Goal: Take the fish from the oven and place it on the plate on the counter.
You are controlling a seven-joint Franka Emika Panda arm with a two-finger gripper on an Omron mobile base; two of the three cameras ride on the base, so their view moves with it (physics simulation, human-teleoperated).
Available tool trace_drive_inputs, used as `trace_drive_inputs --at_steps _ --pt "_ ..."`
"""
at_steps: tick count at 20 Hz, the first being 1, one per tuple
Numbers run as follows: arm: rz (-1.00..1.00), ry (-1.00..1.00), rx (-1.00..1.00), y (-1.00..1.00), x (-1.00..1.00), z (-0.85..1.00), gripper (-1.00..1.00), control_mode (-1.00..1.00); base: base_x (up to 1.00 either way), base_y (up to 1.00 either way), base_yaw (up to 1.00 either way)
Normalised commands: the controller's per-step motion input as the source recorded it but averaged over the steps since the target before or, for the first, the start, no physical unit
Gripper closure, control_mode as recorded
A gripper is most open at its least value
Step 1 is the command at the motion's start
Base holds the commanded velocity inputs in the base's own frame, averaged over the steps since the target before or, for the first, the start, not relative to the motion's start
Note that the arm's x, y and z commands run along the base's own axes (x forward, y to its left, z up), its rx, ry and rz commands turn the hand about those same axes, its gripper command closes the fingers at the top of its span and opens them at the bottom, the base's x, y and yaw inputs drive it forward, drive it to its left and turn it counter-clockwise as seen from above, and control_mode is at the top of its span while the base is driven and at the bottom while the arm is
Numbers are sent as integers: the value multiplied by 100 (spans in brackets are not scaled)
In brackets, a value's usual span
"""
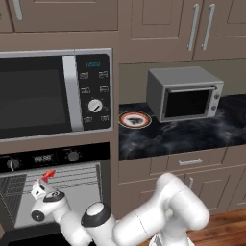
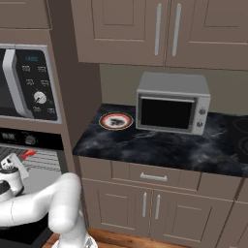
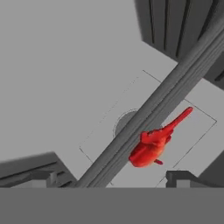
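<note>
Kitchen wall unit, taupe: microwave above the oven, whose cavity stands exposed with wire racks; the counter to the right carries the plate just beside a toaster oven. Arm: folded low, elbow bent, reaching leftward into the oven opening, gripper tilted upward at the rack front. Fish: at the gripper's end, just past the fingertips (jaws parted; whether they pinch it I cannot tell).
</note>
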Motion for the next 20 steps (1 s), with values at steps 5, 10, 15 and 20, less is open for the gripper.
trace_drive_inputs --at_steps 5,10,15,20 --pt "0 -5 0 21 5 -72 -100 -100 0 0 0" --pt "0 -12 0 12 16 -67 -100 -100 0 0 0" --pt "0 -19 4 1 15 -67 -100 -100 0 0 0" --pt "0 -25 6 2 17 -63 -100 -100 0 0 0"
